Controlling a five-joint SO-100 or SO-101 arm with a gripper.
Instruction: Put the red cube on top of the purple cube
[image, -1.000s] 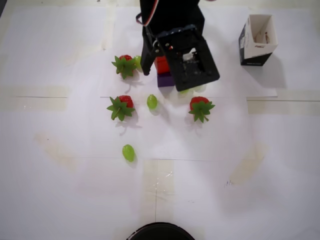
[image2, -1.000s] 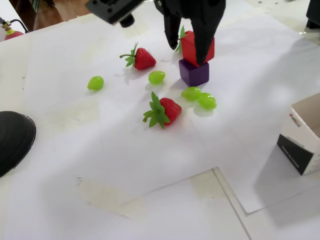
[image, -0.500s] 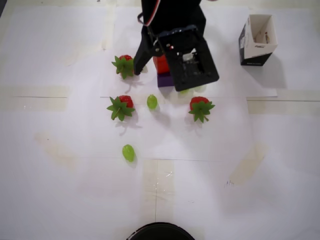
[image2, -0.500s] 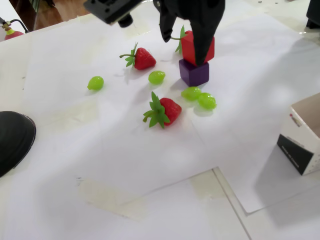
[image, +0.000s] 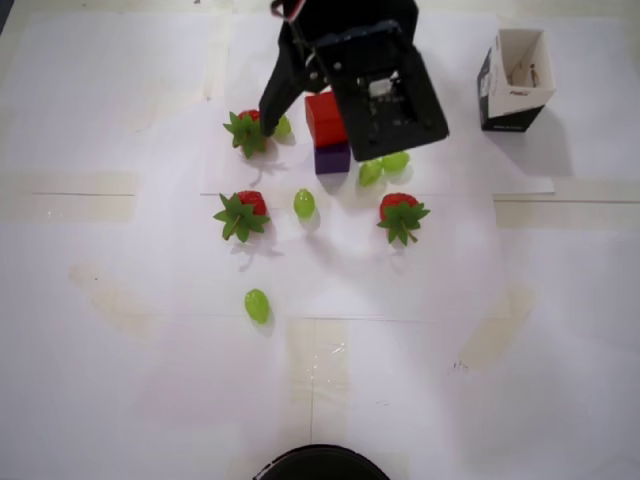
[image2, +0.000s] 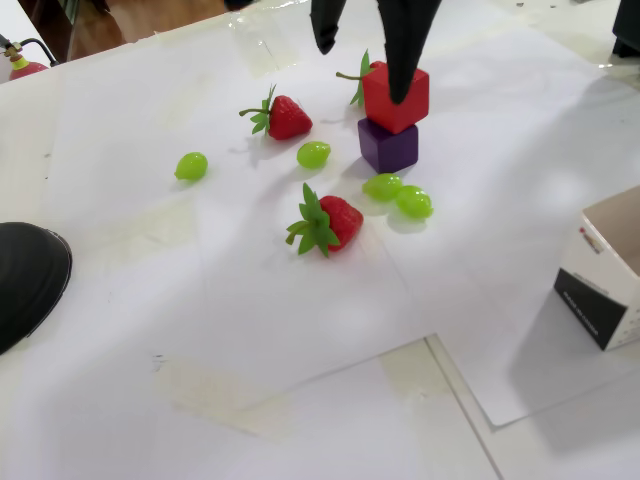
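Observation:
The red cube (image: 324, 117) (image2: 396, 95) rests on top of the purple cube (image: 332, 158) (image2: 387, 146), turned slightly askew on it. My gripper (image: 305, 124) (image2: 362, 66) hangs above the stack, open, its black fingers spread wide. One finger (image2: 402, 50) hangs in front of the red cube in the fixed view, and the other finger (image2: 325, 25) is off to the left, clear of it. Nothing is held between them. In the overhead view the gripper's body covers the space just right of the red cube.
Three strawberries (image: 247, 131) (image: 241, 215) (image: 402, 217) and several green grapes (image: 304, 203) (image: 257, 305) (image: 371, 172) lie around the stack. An open black-and-white carton (image: 514, 80) (image2: 608, 278) stands to the right. A black round object (image2: 25, 280) sits at the table edge.
The gripper has opened wider and lifted up and away from the red cube, which stays put on the purple cube.

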